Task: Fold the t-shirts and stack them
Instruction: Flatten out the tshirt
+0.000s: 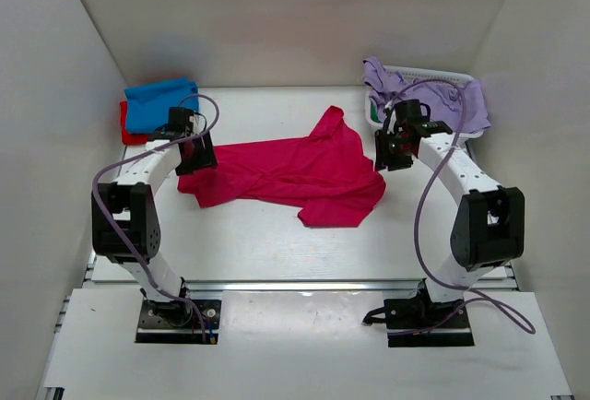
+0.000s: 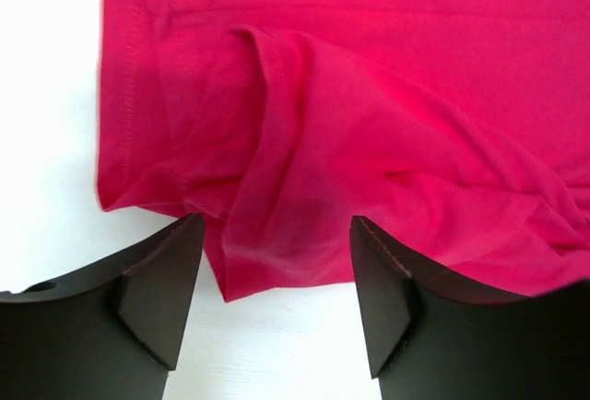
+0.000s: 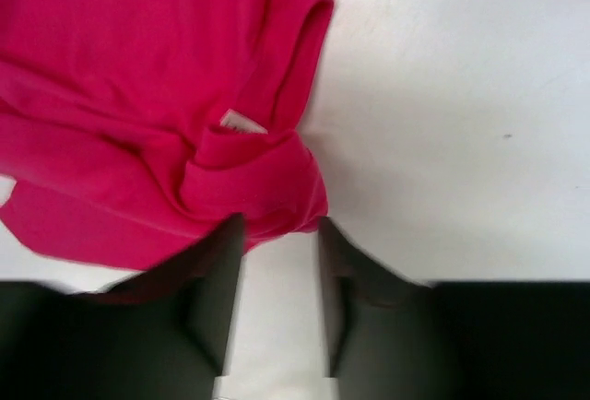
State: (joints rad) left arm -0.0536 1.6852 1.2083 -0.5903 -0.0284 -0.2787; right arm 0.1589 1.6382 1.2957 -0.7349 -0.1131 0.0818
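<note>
The left gripper is seen with its jaws spread wide above a hem corner of the crimson shirt, and nothing is pinched between them. The right gripper is parted only narrowly. Bare table shows in the gap, so no cloth is held there either.

The crimson shirt is laid across the middle of the table, rumpled and partly doubled over, with one gripper just beside each end. This placing is judged to suit spreading it flat for a fold. A white label is exposed near the right gripper, which marks that end as the neck. Whether either gripper's fingers touch the cloth cannot be told.

Farther back on the left, a blue shirt is set on a red shirt, presumably as the stack. How neatly they are folded cannot be made out. At the far right a lilac garment is draped over a white basket, most of which is hidden by the garment and the right arm.
</note>
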